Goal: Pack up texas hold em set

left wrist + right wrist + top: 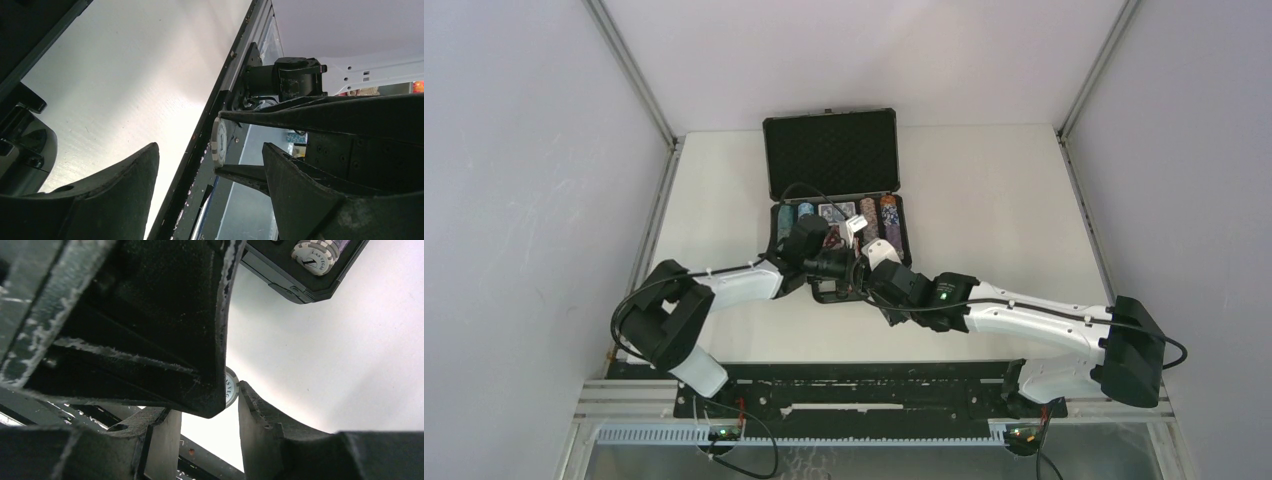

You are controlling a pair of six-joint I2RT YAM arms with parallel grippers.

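The right gripper (221, 144) is closed on a single white-and-grey round poker chip (218, 142), held at the near edge of the open black foam-lined briefcase (829, 155) on the white table (984, 200). The left gripper (210, 150) stands wide open around that chip, holding nothing, and one of its black fingers blocks much of the right wrist view. Rows of multicoloured chips (869, 215) lie in the case.

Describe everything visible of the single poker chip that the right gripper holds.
The poker chip is a round disc, pale with darker marks on its rim and part of printed lettering on one face; it looks like plastic. The right gripper pinches it, seemingly across its rim. It hangs clear of the white table, touching nothing else.
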